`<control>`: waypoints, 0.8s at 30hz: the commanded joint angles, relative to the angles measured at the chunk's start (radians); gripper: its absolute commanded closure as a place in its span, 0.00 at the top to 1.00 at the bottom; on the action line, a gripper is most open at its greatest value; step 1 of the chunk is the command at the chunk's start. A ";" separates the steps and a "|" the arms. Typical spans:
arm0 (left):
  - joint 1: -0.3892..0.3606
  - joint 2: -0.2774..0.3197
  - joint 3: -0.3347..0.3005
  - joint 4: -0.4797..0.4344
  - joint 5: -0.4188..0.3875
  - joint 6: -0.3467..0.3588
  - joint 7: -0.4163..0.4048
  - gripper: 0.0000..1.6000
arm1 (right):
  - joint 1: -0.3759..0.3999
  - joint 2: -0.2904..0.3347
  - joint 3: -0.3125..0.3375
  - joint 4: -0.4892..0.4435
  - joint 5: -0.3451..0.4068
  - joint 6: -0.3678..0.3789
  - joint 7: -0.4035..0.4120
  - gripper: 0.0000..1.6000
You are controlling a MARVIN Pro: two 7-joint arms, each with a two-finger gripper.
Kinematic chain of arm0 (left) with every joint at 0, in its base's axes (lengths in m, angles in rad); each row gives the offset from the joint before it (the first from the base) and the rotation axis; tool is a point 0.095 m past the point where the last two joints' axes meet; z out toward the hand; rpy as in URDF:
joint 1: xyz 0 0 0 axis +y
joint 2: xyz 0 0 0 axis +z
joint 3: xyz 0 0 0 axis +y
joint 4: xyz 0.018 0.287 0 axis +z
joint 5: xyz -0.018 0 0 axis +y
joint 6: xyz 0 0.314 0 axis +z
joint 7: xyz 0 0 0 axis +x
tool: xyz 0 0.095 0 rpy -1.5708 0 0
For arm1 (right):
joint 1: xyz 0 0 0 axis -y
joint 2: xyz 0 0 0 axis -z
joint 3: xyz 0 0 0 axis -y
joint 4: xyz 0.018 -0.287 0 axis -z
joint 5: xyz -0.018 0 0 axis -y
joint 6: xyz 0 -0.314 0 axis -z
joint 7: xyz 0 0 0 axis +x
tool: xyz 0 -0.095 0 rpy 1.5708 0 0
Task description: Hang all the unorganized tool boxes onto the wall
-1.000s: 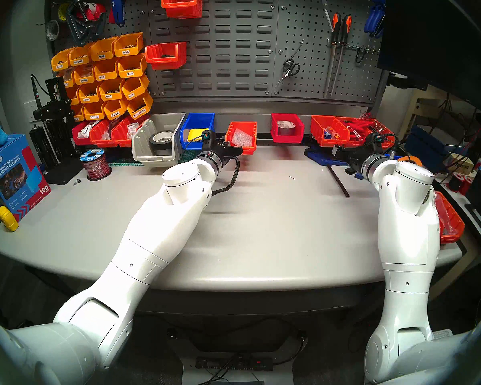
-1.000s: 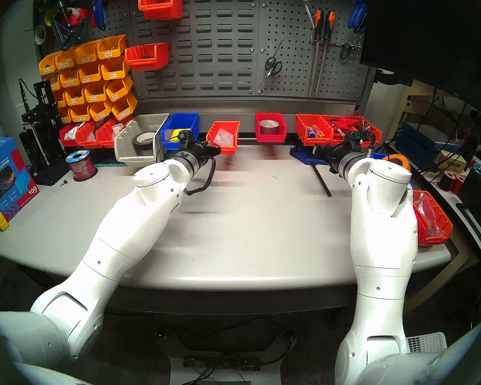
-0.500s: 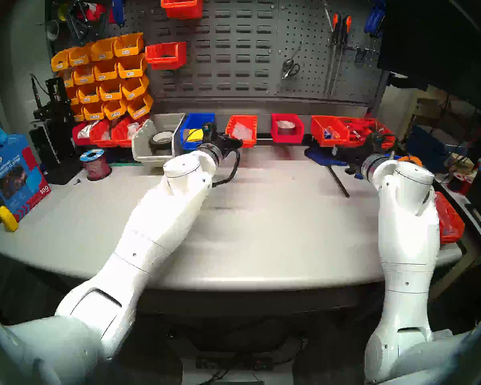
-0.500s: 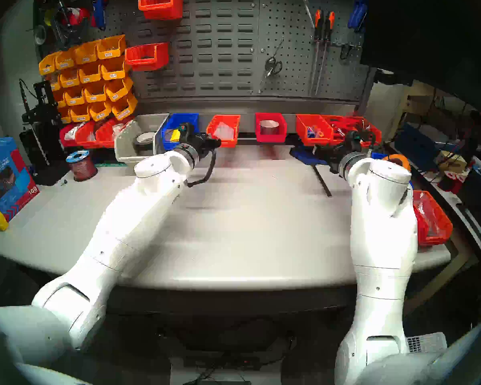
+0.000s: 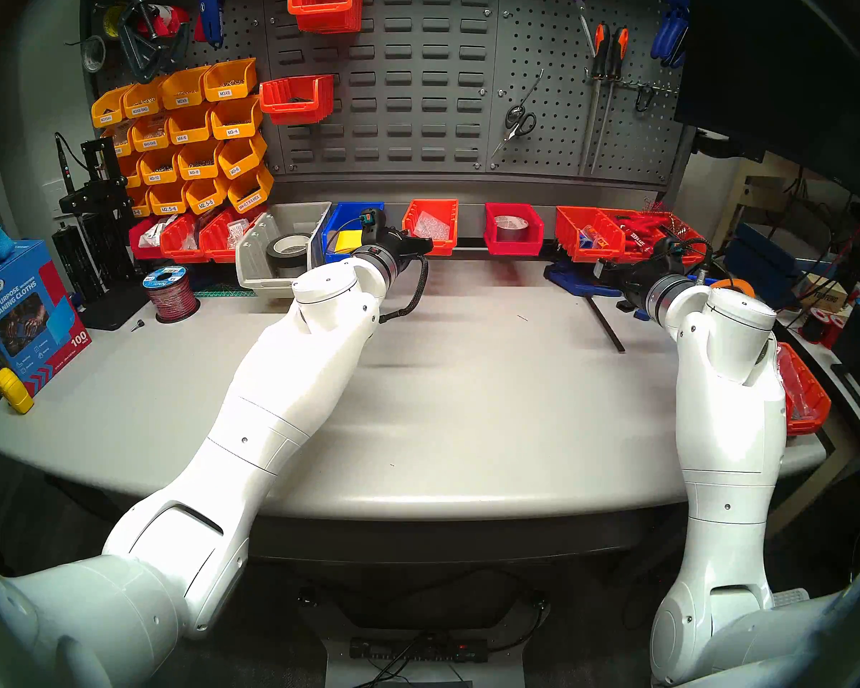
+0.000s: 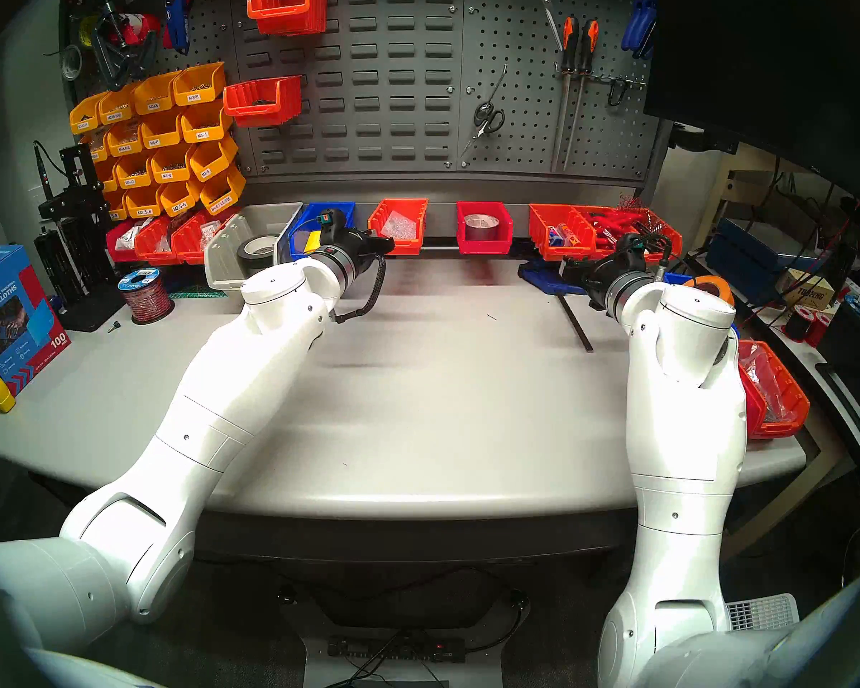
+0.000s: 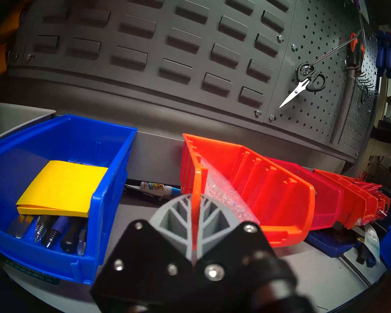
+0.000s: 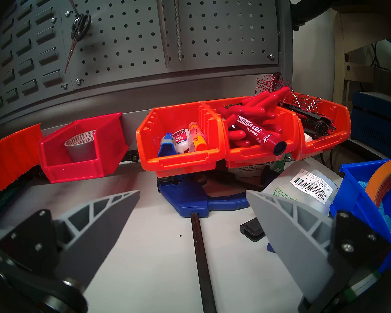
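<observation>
Left hand [image 7: 193,220] is clamped on the near wall of the orange-red bin [image 7: 269,192], right up against the rail [image 7: 158,152]. Right hand [image 8: 192,217] hangs over the table [image 8: 145,249], fingers wide apart, holding nothing.

blue box [image 5: 26,314] reads "all-purpose cleaning cloths" and "100"; yellow bins [image 5: 189,131] carry labels like "m3-4"; red marker [image 8: 257,134] says "permanent".

Left arm stretched forward, wrist level; left gripper [image 7: 193,217] clamped tight on a thin orange wall between its grey fingers [image 7: 178,217]. Right arm bent upright at the elbow; right gripper [image 8: 192,206] spread wide, tilted slightly down, holding nothing.
</observation>
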 commanded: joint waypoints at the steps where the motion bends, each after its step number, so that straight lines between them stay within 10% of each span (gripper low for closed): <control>1: -0.046 -0.005 -0.007 -0.012 -0.001 0.012 -0.004 0.00 | 0.014 -0.002 -0.002 -0.014 0.001 0.002 -0.002 1.00; 24: -0.099 -0.016 -0.025 0.019 -0.001 0.073 0.005 0.00 | 0.015 -0.005 -0.001 -0.014 -0.003 0.002 0.002 1.00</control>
